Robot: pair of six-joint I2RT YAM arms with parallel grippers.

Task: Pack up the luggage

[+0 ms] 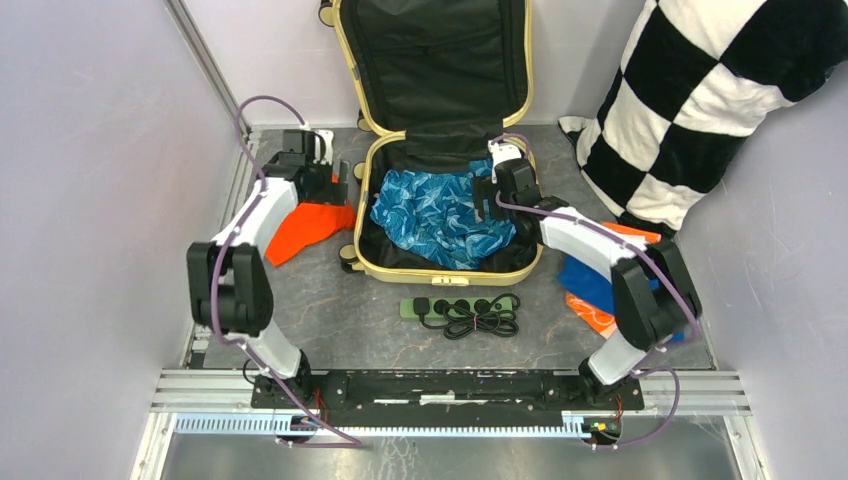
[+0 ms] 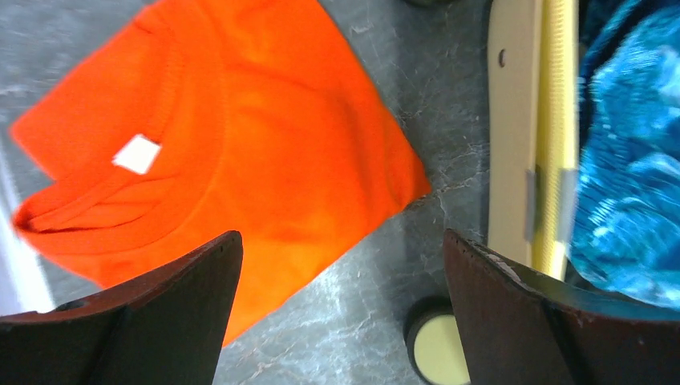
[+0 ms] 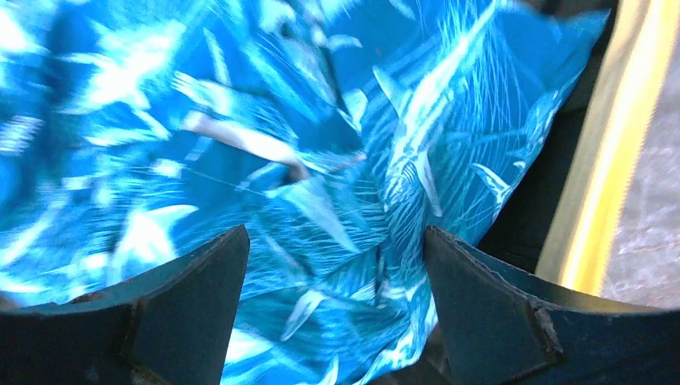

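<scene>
One garment packed, both grippers spread

One open luggage (image 1: 452, 276) lies at the middle-back of the table (image 1: 330, 320), lid propped upright against the back wall, black lining showing. Lower shell holds a crumpled blue patterned garment (image 1: 440, 215) that fills most of it. Nothing else can be made out inside.

Right gripper (image 3: 337, 265) is over the shell's right side, fingers apart with the blue fabric showing between them, nothing grasped. Whether the tips touch the cloth is unclear.

Left gripper (image 2: 341, 265) is just outside the case's left wall, fingers released and empty, above the edge of an orange shirt (image 2: 240, 152) lying flat on the table, white neck label (image 2: 136, 154) up. A caster wheel (image 2: 437, 345) sits near its right finger.

Outside the case: green power strip (image 1: 460, 306) with coiled black cord just in front, blue and orange folded clothes (image 1: 588, 285) under the right arm, checkered pillow (image 1: 700, 100) at back right.
</scene>
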